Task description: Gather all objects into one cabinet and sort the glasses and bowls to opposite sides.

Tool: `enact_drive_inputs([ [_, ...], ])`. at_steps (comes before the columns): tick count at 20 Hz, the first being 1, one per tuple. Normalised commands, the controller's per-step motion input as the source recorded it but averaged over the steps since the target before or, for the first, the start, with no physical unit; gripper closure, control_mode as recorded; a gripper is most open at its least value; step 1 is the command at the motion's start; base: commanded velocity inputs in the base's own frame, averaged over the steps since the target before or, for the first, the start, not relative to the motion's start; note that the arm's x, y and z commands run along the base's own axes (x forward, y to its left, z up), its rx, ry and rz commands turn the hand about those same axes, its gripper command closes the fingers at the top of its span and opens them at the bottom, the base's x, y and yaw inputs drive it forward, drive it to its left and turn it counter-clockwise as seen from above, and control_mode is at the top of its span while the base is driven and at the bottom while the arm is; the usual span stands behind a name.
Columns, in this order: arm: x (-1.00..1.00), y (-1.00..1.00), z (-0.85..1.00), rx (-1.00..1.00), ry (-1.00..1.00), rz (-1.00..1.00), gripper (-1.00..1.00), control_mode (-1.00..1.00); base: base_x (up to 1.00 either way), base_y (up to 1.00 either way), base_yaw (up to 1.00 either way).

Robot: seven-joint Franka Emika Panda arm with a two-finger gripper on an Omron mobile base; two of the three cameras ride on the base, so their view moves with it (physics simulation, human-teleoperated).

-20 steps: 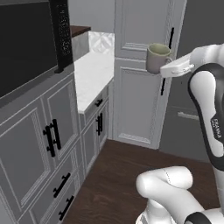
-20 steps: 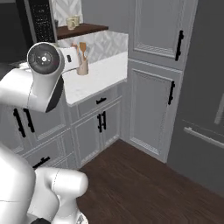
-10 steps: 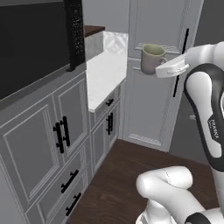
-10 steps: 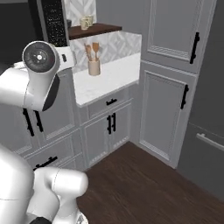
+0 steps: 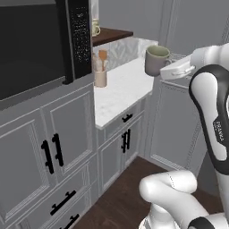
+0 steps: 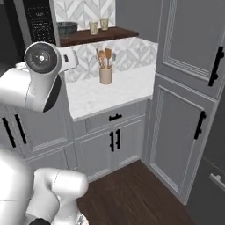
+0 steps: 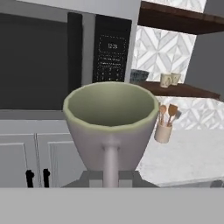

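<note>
The gripper is clamped shut on the grey mug, carrying it upright by its handle at the upper right of the left base view, out over the floor, short of the white counter. In the hand view the mug sits dead centre, pale green inside showing, and the dark wooden shelf lies beyond it to the upper right, higher than the mug's rim. On that shelf wait the two cream cups, with the dark ribbed bowl apart at the left end. The beige crock of spoons stands beneath, so the mug likely needs to travel forward and up.
</note>
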Motion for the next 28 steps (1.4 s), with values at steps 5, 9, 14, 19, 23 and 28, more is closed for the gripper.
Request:
enact_drive_inputs([
  [5,0.0,0.0,0.0,0.0,0.0,0.0,1.0,1.0,0.74,-0.26,0.41],
  [9,0.0,0.0,0.0,0.0,0.0,0.0,1.0,1.0,0.44,-0.28,0.38],
  [14,0.0,0.0,0.0,0.0,0.0,0.0,1.0,1.0,0.05,-0.64,0.23],
  [19,0.0,0.0,0.0,0.0,0.0,0.0,1.0,1.0,0.16,-0.37,0.04],
  [23,0.0,0.0,0.0,0.0,0.0,0.0,1.0,1.0,0.51,-0.04,0.01],
  [28,0.0,0.0,0.0,0.0,0.0,0.0,1.0,1.0,0.63,-0.02,0.09],
])
